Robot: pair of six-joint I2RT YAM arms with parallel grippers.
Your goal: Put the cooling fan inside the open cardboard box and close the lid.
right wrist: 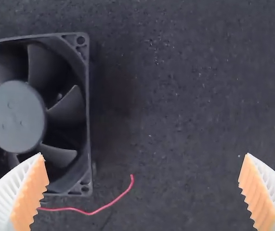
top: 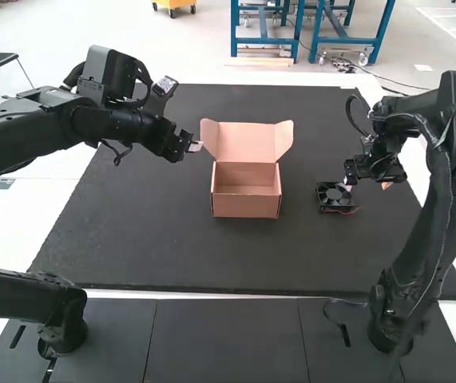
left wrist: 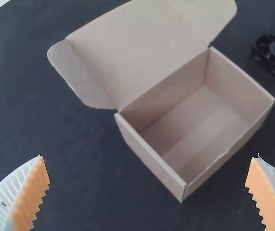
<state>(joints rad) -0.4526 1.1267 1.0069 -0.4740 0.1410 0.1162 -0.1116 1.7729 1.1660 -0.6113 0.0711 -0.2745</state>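
Right hand (top: 368, 177) is hovering over the mat (top: 132, 231), spread wide and gripping nothing. The fan (top: 337, 197) is lying just to its box side, mostly outside the gap. In the right wrist view one ribbed finger (right wrist: 24, 195) is overlapping the fan (right wrist: 31, 115) at a corner, and the other finger (right wrist: 262, 195) is sitting over bare mat well clear of it. The fan is lying flat, hub up: black square frame, curved blades, round hub, screw holes at the corners. A thin red wire (right wrist: 103, 204) is trailing from its edge onto the mat. The box (top: 246, 190) is sitting mid-mat, just left of the fan with a strip of bare mat between them, not touching. It's plain brown cardboard, mouth facing up, inside bare. The lid (top: 246, 140) is standing up along the far wall with its side tabs flared out. Left hand (top: 192, 146) is hanging in the air, left of the lid, also spread wide and holding nothing. Its wrist view is looking down into the box (left wrist: 149, 158), with the fan (left wrist: 274, 50) showing past the far corner. Fan and box are both sitting well inside the mat edges, with open mat in front and to the left of the box. The white surface (top: 4, 231) is showing past the mat's left edge.
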